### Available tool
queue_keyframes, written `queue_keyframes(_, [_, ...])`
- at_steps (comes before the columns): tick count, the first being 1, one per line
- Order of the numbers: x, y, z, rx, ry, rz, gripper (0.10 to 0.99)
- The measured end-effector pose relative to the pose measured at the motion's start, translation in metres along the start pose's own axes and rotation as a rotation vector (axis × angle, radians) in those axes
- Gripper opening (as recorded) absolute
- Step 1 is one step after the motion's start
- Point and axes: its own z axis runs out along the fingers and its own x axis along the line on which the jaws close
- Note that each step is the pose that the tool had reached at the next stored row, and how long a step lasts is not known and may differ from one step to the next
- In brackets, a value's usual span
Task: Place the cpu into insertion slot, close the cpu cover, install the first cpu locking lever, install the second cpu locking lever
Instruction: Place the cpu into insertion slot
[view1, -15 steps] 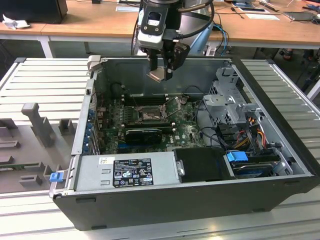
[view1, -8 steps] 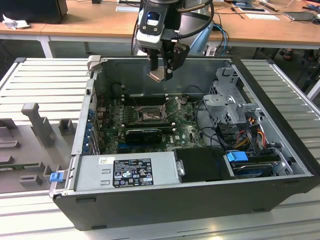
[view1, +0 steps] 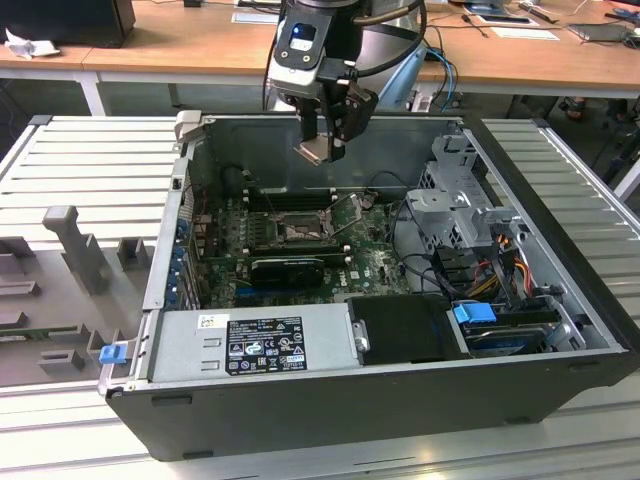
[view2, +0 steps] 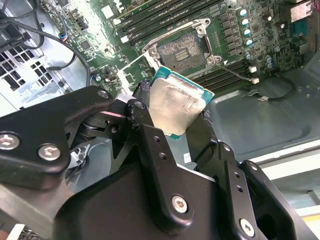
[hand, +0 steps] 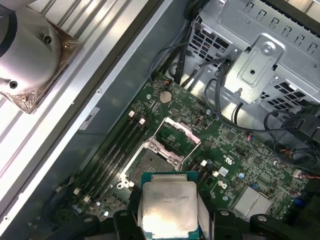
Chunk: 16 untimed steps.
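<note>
Open PC case (view1: 400, 400) holds mobo (view1: 375, 262) w/ insertion slot (hand: 150, 162) bare, cpu cover (hand: 182, 131) flipped up; hand (view1: 325, 152) clamped on silvery, green-edged cpu (hand: 167, 207) above it.

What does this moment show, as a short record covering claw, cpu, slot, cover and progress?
claw: shut on the cpu, above the open computer case
cpu: in the air over the motherboard, metal top towards both wrist views
insertion slot: empty, contacts bare
cpu cover: swung open, off the slot
progress: cpu not yet placed
</note>
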Motion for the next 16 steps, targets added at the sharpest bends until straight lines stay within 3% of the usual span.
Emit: queue_keyframes(16, [0.0,0.0,0.0004,-0.002,-0.0108,0.123,0.529])
